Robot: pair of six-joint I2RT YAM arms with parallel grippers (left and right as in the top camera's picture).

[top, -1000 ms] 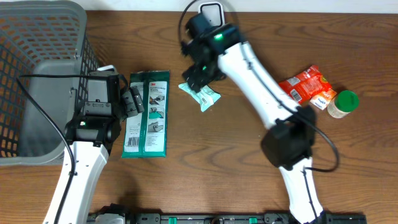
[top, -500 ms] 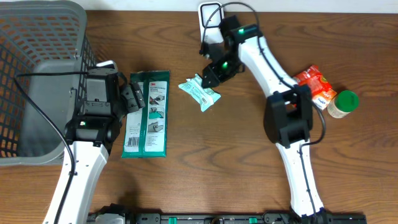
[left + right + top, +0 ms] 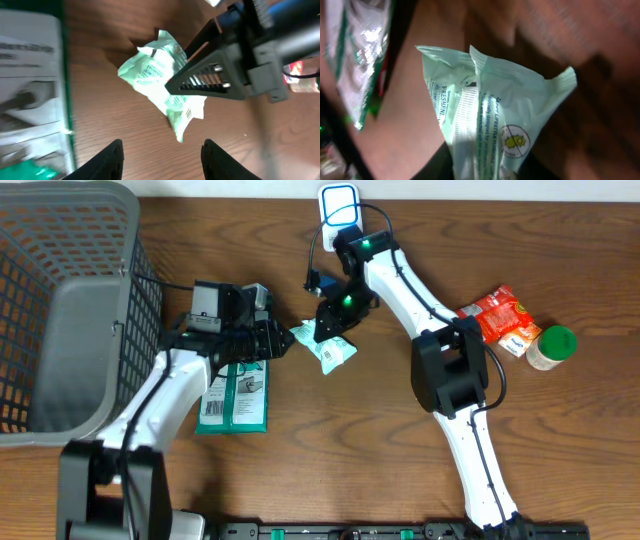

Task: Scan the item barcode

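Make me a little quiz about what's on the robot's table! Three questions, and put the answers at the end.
1. True or false: the mint-green packet lies inside the gray basket.
2. What colour is the lid of the jar at the far right of the table? A) red B) green C) blue
3. Fill in the blank: the packet is pinched in the jaws of the ____ arm.

Key: 1 false, it is out on the wooden table. 2 B. 3 right; the right gripper has it.
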